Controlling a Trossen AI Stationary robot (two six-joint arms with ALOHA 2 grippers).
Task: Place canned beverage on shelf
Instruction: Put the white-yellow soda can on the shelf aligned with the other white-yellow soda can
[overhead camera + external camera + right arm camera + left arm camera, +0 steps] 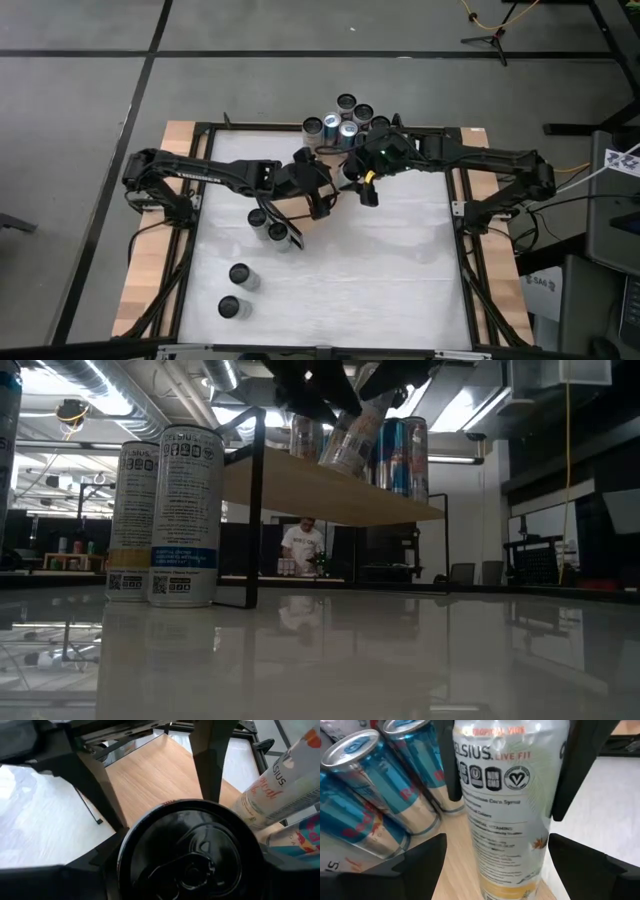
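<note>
A grey floor crossed by dark lines surrounds the white tabletop (400, 260), which fills the middle of the high view inside a black frame. In the low view the room behind shows ceiling lights and a person in a white shirt standing far back at centre.

The shelf (330, 490) is a long light-brown wooden board with thin black metal ends; in the low view it runs across the upper middle of the frame, raised above the table. On it, toward the upper centre of the high view, stands a cluster of cans (345, 120), blue and silver ones among them, seen upright from above.

The can being placed (350, 440) is a white Celsius can with orange print, tilted above the board in the low view. In the right wrist view its dark top (192, 855) fills the lower centre, and the right gripper (366, 182) is clamped on it, fingers on either side. The left gripper (318, 195) sits just left of it in the high view, its fingers (420, 862) spread apart and facing a white Celsius can (505, 810) without touching it.

Two more white cans (165, 515) stand on the table at the low view's left, and loose cans (238, 290) sit at the lower left of the high view
</note>
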